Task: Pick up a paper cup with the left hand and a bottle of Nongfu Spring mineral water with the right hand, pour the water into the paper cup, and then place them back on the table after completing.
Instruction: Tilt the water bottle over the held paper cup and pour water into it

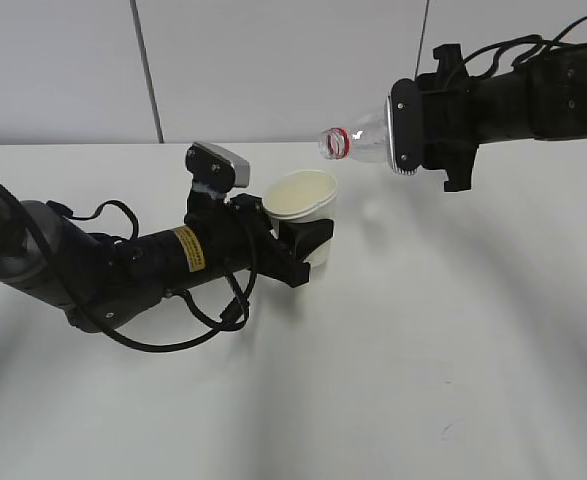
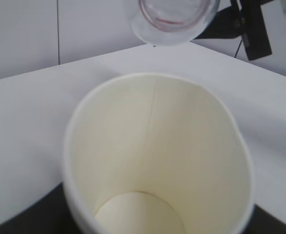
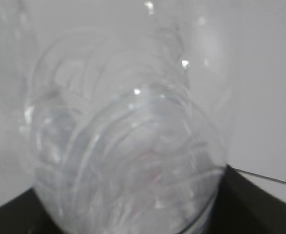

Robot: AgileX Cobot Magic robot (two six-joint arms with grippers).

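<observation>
My left gripper (image 1: 298, 240), on the arm with the yellow sticker, is shut on a white paper cup (image 1: 303, 200) and holds it upright, just above the table (image 1: 423, 350). The cup's inside (image 2: 157, 161) looks dry and empty in the left wrist view. My right gripper (image 1: 413, 130) is shut on a clear plastic bottle (image 1: 358, 140) with a red neck ring, held lying almost level, its open mouth pointing left just above and right of the cup's rim. The bottle's mouth (image 2: 172, 19) shows above the cup. The bottle (image 3: 128, 156) fills the right wrist view; no water is visible in it.
A pale wall (image 1: 273, 60) with vertical seams stands behind the white table. The left arm's black cables (image 1: 203, 310) loop down onto the tabletop in front of it.
</observation>
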